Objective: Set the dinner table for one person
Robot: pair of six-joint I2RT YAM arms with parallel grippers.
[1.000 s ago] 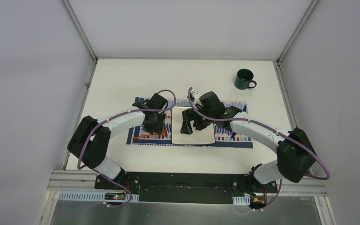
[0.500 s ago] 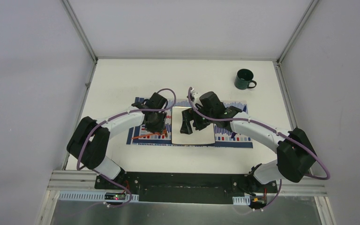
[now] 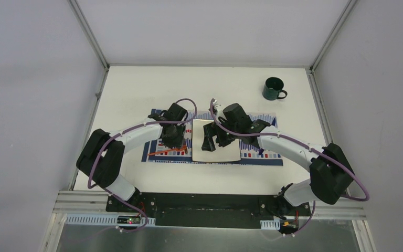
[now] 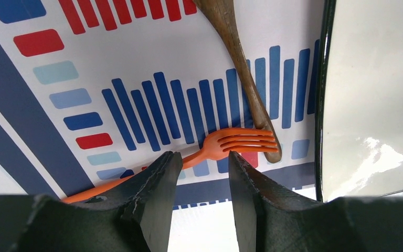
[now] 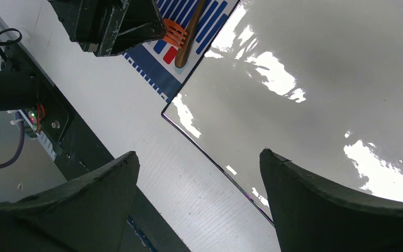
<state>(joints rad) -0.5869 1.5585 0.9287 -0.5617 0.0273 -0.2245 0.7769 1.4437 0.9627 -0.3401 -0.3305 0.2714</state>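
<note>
On the white dinner table [image 3: 136, 89] a striped placemat [image 3: 265, 155] lies under a square white plate [image 3: 226, 153]. An orange fork [image 4: 240, 142] rests on the mat left of the plate, its tines against the tip of a wooden spoon [image 4: 243, 73]. My left gripper [image 4: 202, 167] hovers over the fork's neck, open a finger's width and holding nothing. The fork's handle runs behind its left finger. My right gripper [image 5: 199, 153] stands wide open above the plate's [image 5: 320, 79] near left corner, empty. In the top view both grippers [image 3: 172, 140] [image 3: 209, 142] flank the plate's left edge.
A dark green mug [image 3: 274, 88] stands at the table's far right corner. Aluminium frame rails [image 3: 103, 86] and grey walls close in the table on three sides. The arm bases sit on a black bar [image 3: 204, 210] at the near edge.
The left arm has shifted very slightly and its jaws have narrowed a touch. Fork, spoon, plate and right arm stay where they were.
</note>
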